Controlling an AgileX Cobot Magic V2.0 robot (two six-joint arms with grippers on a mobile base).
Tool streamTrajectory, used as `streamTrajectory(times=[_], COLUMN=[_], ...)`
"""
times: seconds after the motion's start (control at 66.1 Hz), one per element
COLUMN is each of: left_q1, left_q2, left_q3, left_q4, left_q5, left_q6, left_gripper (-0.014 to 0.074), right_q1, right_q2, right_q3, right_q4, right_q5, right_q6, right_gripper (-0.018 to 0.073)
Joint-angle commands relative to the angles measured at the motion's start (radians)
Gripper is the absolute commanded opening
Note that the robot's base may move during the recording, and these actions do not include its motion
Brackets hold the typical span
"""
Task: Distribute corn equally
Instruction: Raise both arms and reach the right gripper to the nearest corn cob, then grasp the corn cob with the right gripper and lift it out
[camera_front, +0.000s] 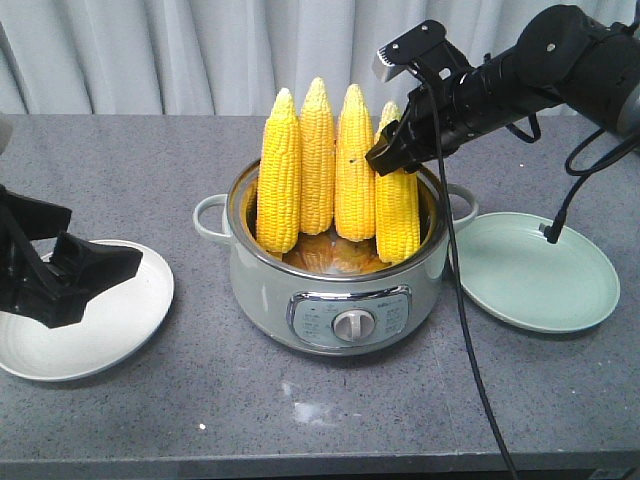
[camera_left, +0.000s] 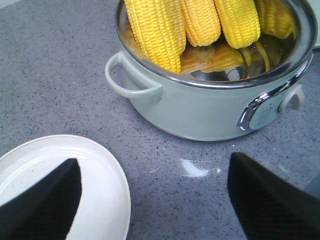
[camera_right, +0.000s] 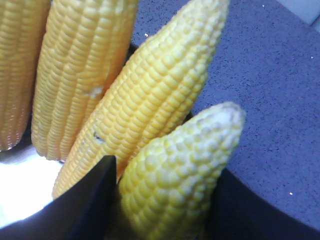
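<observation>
Yellow corn (camera_front: 318, 160): four cobs standing upright in the pale green pot (camera_front: 270, 290), dead centre
Right gripper (camera_front: 392, 150): clamped on the rightmost cob (camera_front: 398, 220), up near its tip
Left gripper (camera_left: 155, 162): jaws wide apart, over the white plate (camera_front: 120, 330), lower left
Green plate (camera_front: 530, 270): just right of the pot

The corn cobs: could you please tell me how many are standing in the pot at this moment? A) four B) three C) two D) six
A: four corn cobs stand upright in the pot, the rightmost one between the fingers of the right gripper.
</observation>
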Motion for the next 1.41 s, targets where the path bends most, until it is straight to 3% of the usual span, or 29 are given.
streamTrajectory(times=[0.0, 0.409, 0.514, 0.772, 1.074, 1.165, 1.256, 1.392], left_q1=[-0.005, -0.004, -0.004, -0.004, -0.004, -0.004, -0.004, -0.004], left_q2=[-0.010, -0.010, -0.010, -0.010, -0.010, -0.010, -0.010, -0.010], left_q3=[-0.033, -0.033, -0.033, -0.033, -0.033, -0.033, -0.033, -0.033], left_q4=[-0.020, -0.019, -0.019, -0.019, -0.019, -0.019, -0.019, -0.019], left_q5=[-0.059, -0.058, -0.054, -0.054, -0.054, -0.054, -0.053, -0.053], left_q6=[0.001, 0.001, 0.001, 0.001, 0.001, 0.001, 0.001, 0.001], left_gripper=[0.0580, 0.0580, 0.0580, 0.0580, 0.0580, 0.0580, 0.0580, 0.0580], right_q1=[-0.003, -0.006, -0.006, -0.006, -0.006, -0.010, -0.056, -0.147], right_q2=[-0.080, -0.253, -0.307, -0.429, -0.478, -0.481, -0.474, -0.444], right_q3=[-0.036, -0.036, -0.036, -0.036, -0.031, 0.000, 0.032, 0.035], right_q4=[0.026, -0.002, -0.072, -0.330, -0.581, -0.660, -0.684, -0.656], right_q5=[-0.032, -0.002, 0.010, 0.038, 0.139, 0.152, 0.157, 0.189], right_q6=[-0.010, 0.056, 0.113, 0.377, 0.534, 0.640, 0.756, 0.787], right_gripper=[0.0215, 0.0222, 0.0222, 0.0222, 0.0222, 0.0222, 0.0222, 0.0222])
